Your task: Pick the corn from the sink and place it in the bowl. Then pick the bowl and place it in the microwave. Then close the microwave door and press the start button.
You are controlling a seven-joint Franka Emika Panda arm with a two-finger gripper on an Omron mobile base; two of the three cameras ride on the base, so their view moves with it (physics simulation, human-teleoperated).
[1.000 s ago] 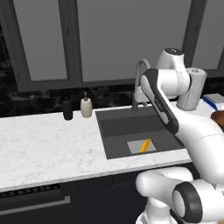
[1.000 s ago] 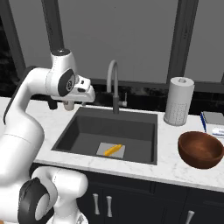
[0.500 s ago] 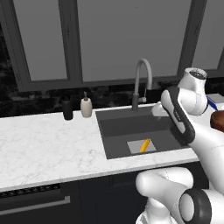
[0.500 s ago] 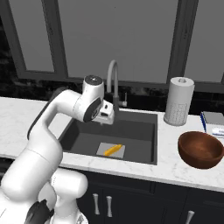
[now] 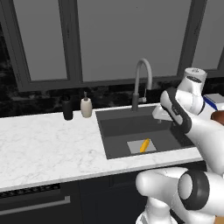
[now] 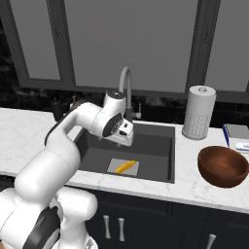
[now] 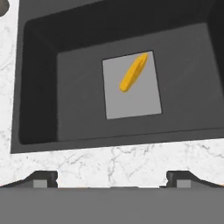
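Note:
The corn (image 5: 144,145) (image 6: 125,167) (image 7: 134,72), a slim yellow-orange cob, lies on the light grey patch in the floor of the dark sink (image 5: 120,130) (image 6: 155,151) (image 7: 78,100). My gripper (image 7: 111,177) (image 6: 125,139) (image 5: 159,114) hangs above the sink's front rim, pointing down, open with nothing between its fingers. The corn is below and ahead of it, apart from it. At the right, on the counter, stands the reddish-brown bowl (image 6: 223,165) (image 5: 218,116), with nothing inside it. The microwave and its door are out of view.
An arched grey faucet (image 5: 142,83) (image 6: 126,92) rises behind the sink. A paper towel roll (image 6: 198,113) and a blue-and-white box (image 6: 237,137) stand near the bowl. Two soap bottles (image 5: 86,106) sit left of the sink on the marble counter (image 5: 48,144).
The arm has swung from up beside the faucet down over the sink, bringing the hand lower and closer to the corn. The jaws have opened a little wider.

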